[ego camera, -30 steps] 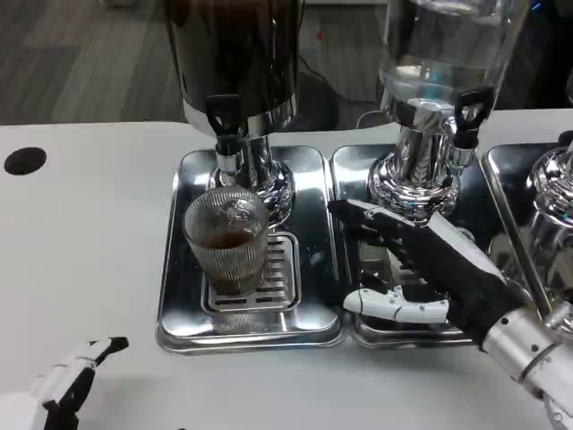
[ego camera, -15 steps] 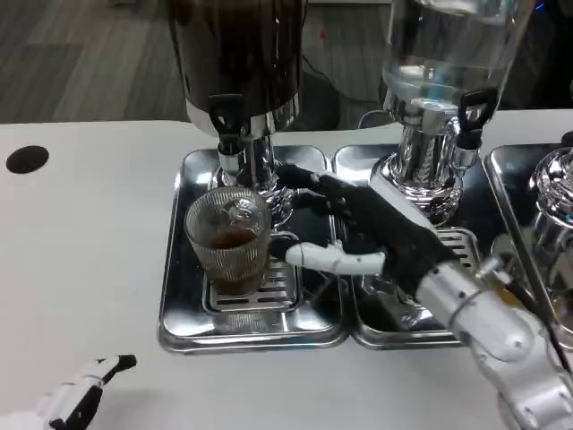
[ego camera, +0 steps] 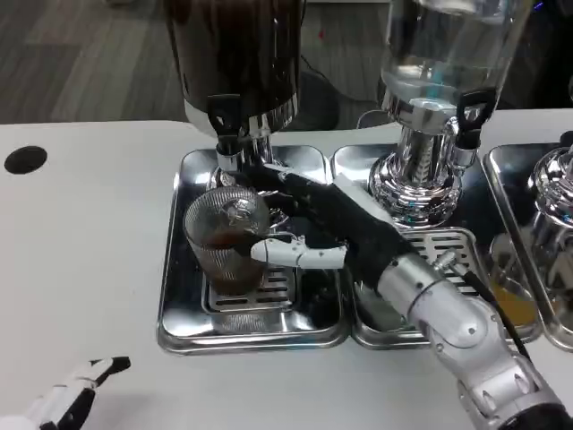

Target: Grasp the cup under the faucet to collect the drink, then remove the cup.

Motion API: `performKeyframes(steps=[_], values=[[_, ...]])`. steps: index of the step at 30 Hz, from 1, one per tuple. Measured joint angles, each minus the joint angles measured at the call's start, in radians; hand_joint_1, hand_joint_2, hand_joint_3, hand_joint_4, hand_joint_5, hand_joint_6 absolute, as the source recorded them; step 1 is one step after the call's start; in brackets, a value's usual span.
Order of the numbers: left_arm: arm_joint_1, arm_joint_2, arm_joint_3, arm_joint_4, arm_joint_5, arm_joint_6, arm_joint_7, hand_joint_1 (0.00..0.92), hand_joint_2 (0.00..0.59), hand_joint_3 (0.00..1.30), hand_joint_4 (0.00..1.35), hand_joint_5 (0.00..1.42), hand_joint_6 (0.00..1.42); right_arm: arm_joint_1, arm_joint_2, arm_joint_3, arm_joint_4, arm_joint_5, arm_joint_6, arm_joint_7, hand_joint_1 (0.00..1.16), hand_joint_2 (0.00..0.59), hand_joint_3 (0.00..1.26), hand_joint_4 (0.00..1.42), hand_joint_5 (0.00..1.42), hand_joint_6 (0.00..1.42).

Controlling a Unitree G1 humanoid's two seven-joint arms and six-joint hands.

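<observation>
The right robot hand (ego camera: 309,224) reaches in from the right, its fingers wrapping around the cup (ego camera: 226,240): dark fingers pass behind the glass and a white one lies across its front, so it seems to be closing on the cup, though I cannot tell whether the grip is firm yet. The cup, a ribbed clear glass, stands on the grille of the left drip tray (ego camera: 179,305), directly beneath the black faucet (ego camera: 224,121) of the dark dispenser (ego camera: 237,54), and holds a shallow pool of brown drink. So collection looks partly or wholly done; what remains, by my reckoning, is to secure the grasp and lift the cup out from under the faucet. The left robot hand (ego camera: 67,403) waits low at the near edge, fingers apart and holding nothing. The white surface (ego camera: 89,224) carries a second tray with a clear dispenser (ego camera: 439,54) alongside, and grey flooring shows beyond.
</observation>
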Motion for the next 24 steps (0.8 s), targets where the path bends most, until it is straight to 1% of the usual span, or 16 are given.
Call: performKeyframes(steps=[5, 9, 12, 16, 20, 24], values=[[-0.002, 0.0, 0.014, 0.0, -0.001, -0.001, -0.001, 0.0, 0.055, 0.26, 0.2, 0.26, 0.51, -0.007, 0.016, 0.007, 0.028, 0.0, -0.013, 0.0, 0.69, 0.106, 0.1, 0.08, 0.14, 0.06], [-0.01, 0.0, 0.014, 0.0, -0.004, -0.001, -0.006, 0.0, 0.057, 0.27, 0.21, 0.26, 0.52, -0.023, 0.027, 0.017, 0.043, -0.007, -0.035, -0.001, 0.76, 0.076, 0.03, 0.06, 0.12, 0.06], [-0.014, 0.0, 0.017, 0.0, -0.008, -0.001, -0.01, 0.0, 0.061, 0.27, 0.21, 0.27, 0.51, -0.034, 0.03, 0.025, 0.06, -0.02, -0.052, -0.012, 0.79, 0.069, 0.0, 0.04, 0.11, 0.06], [-0.018, 0.0, 0.021, 0.001, -0.01, 0.0, -0.016, 0.0, 0.064, 0.27, 0.21, 0.27, 0.51, -0.037, 0.034, 0.037, 0.074, -0.05, -0.069, -0.039, 0.79, 0.068, 0.0, 0.02, 0.1, 0.04], [-0.02, 0.0, 0.022, 0.001, -0.025, 0.0, -0.022, 0.0, 0.066, 0.28, 0.22, 0.27, 0.52, -0.042, 0.046, 0.042, 0.096, -0.058, -0.08, -0.06, 0.79, 0.068, 0.0, 0.02, 0.08, 0.03], [-0.02, 0.002, 0.027, 0.003, -0.034, 0.0, -0.023, 0.0, 0.067, 0.28, 0.22, 0.27, 0.52, -0.044, 0.067, 0.05, 0.12, -0.073, -0.089, -0.089, 0.79, 0.068, 0.0, 0.04, 0.09, 0.03]])
